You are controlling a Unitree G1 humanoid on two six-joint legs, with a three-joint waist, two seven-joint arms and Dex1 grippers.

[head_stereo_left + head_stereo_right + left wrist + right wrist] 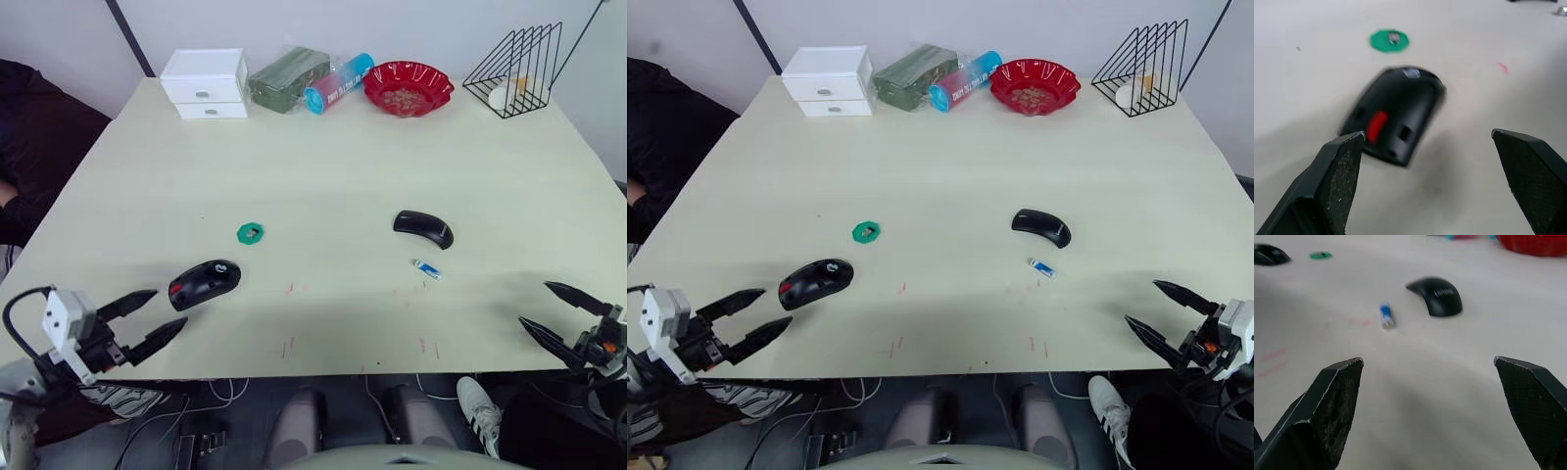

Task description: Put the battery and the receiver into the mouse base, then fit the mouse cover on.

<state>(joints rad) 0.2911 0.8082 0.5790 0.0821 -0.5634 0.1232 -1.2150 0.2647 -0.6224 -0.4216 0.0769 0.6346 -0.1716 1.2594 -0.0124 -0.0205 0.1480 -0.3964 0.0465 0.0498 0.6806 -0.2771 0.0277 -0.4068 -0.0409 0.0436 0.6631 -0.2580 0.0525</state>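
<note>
Matte oval mouse base (204, 283) (red patch inside), glossy arched mouse cover (423, 228), slim battery (426, 268) on smooth bench (323, 166); left claw (147, 320), right claw (554, 313) both spread.

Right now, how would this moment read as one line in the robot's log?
left gripper: open, near mouse base | right gripper: open, empty | battery: on table beside mouse cover | nothing assembled

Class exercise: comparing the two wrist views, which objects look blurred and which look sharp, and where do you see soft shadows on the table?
Left wrist view: the mouse base is smeared and soft, with a faint shadow beside it, while the left gripper fingers are crisp. Right wrist view: the battery and mouse cover are slightly soft; a broad dim shadow band crosses the table.
</note>
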